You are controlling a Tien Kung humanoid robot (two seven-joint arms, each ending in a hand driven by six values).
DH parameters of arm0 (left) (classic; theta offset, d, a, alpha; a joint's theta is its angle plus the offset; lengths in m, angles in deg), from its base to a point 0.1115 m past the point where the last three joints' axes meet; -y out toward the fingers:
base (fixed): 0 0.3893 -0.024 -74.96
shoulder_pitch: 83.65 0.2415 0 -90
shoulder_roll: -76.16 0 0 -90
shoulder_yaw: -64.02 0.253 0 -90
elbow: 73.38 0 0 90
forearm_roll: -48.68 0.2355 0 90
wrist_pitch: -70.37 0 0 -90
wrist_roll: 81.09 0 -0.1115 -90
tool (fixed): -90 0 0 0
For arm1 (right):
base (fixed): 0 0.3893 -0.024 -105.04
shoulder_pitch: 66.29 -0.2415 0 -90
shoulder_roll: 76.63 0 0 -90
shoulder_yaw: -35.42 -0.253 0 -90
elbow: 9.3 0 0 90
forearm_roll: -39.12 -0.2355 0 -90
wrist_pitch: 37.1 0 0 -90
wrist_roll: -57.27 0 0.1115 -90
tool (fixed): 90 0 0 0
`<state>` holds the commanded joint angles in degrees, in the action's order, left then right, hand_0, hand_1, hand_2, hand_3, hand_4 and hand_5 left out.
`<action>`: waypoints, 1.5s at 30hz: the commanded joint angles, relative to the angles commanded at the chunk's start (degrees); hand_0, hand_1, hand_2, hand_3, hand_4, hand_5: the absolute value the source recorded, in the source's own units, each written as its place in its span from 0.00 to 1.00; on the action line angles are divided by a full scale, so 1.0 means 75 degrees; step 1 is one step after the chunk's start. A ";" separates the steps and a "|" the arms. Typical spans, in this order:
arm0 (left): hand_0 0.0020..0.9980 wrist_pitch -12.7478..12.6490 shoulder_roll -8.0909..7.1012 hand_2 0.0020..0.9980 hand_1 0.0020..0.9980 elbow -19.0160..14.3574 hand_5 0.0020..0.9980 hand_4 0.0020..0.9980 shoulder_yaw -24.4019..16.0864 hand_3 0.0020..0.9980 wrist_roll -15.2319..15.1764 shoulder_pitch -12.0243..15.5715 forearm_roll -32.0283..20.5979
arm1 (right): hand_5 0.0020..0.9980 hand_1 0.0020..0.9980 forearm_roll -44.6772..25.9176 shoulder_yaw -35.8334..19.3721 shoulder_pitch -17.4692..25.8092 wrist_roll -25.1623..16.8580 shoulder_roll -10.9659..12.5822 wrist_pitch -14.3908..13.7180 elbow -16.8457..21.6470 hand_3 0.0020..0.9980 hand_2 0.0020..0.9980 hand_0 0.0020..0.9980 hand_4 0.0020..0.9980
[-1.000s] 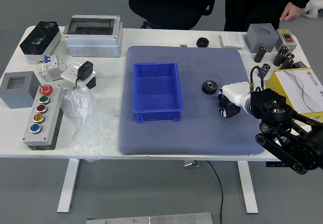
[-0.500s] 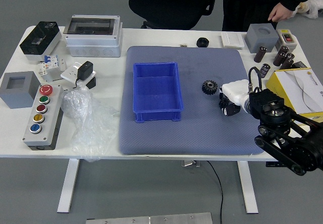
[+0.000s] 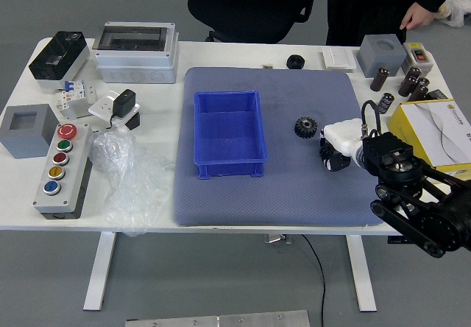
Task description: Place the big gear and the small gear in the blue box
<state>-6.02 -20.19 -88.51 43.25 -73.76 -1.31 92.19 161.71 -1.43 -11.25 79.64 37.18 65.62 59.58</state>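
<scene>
On the mat (image 3: 294, 202), a black gear (image 3: 305, 127) lies forward-left of the right hand (image 3: 344, 137), its fingers' spread unclear; the blue box (image 3: 230, 128) sits farther left.

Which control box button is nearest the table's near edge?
The blue button, ending the row; the yellow button, small red button, green button and large red button sit farther back.

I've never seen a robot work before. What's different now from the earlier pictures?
Very little: the robot's right arm has shifted slightly left. Beyond the table, the person's hand on the right swung left, then came partway back. The blue box and the black gear beside it stayed put. I can't tell whether the robot took hold of anything.
</scene>
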 joint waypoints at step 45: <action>0.86 0.0009 0.0011 0.82 0.83 0.0000 0.37 0.59 0.0016 0.77 0.0007 0.0005 -0.0002 | 0.35 0.42 0.0238 0.0019 -0.0017 -0.0031 0.0039 -0.0394 -0.0058 0.61 0.49 0.44 0.43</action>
<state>-5.96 -20.10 -88.51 43.37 -73.71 -1.27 92.18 163.50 -1.29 -11.38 79.41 37.47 62.66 59.15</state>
